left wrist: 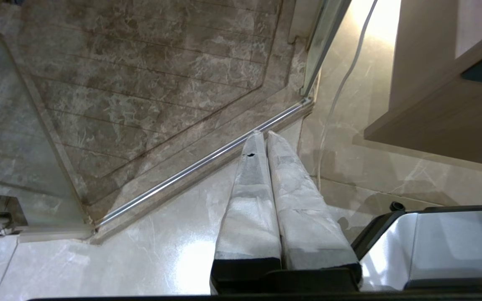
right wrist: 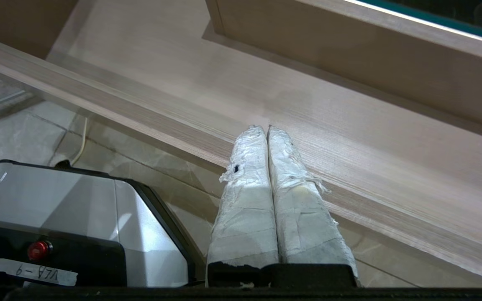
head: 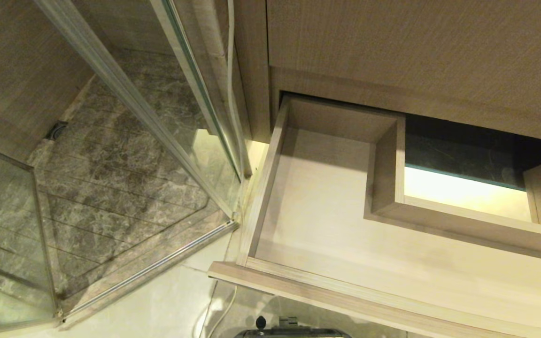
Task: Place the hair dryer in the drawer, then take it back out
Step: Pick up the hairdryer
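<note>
The drawer point(head: 270, 169) stands pulled out below the wood cabinet front, its light-wood floor bare around a boxed rectangular cut-out point(head: 385, 164). No hair dryer shows in any view. My right gripper point(right wrist: 267, 128) is shut with nothing in it, hanging just outside the drawer point(right wrist: 149, 119), over its front rail. My left gripper point(left wrist: 264, 133) is shut and empty too, low over the pale floor beside the shower's metal threshold. Neither arm appears in the head view.
A glass shower enclosure point(head: 125, 94) with a grey stone floor fills the left. A white cable point(head: 229, 56) runs down beside the cabinet. My silver base point(right wrist: 69, 209) sits below the drawer front. Taller wood panels point(head: 416, 47) rise above the drawer.
</note>
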{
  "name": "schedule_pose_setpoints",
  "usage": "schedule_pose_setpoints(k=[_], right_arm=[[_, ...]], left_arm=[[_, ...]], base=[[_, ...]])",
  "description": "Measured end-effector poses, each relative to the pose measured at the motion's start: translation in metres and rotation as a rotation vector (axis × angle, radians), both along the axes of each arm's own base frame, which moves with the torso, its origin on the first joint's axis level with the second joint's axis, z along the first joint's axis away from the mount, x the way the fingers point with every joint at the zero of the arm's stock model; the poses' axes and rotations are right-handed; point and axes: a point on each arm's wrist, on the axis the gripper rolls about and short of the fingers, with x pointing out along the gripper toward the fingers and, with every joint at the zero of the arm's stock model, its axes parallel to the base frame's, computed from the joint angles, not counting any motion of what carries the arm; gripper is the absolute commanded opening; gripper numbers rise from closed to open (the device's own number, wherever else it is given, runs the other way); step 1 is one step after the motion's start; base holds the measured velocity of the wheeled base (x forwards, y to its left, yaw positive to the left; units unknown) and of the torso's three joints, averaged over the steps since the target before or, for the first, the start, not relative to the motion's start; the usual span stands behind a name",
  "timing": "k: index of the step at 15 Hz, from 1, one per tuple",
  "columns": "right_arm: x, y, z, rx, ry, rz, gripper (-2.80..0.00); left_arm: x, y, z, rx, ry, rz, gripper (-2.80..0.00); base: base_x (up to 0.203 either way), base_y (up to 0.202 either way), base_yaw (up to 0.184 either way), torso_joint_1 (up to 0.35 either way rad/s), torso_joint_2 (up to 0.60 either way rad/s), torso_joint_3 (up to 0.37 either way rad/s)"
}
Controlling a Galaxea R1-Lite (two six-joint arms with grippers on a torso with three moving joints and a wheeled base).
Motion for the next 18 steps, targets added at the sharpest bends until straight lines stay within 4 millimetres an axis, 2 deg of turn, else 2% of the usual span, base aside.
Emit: schedule_pose_setpoints(k=[4,10,18], right_arm=[[0.0000,-0.0001,0.0000,0.004,0.001,-0.004,-2.80],[0.0000,-0.0001,0.0000,0.003,-0.001,-0.005,-2.80],[0.0000,-0.0001,0.0001,0.005,0.000,-0.004,-2.80]], left_arm=[[0.0001,0.0000,-0.0004,0.000,0.002,0.000,-2.80],[0.0000,0.0000,-0.0001,0.000,0.000,0.000,-2.80],[0.0000,0.0000,-0.0002,0.000,0.001,0.000,-2.80]], base=[[0.000,0.000,0.000,0.239,-0.12,-0.167],[0.000,0.000,0.000,0.166,-0.49,-0.155],[0.000,0.000,0.000,0.022,-0.04,-0.014]])
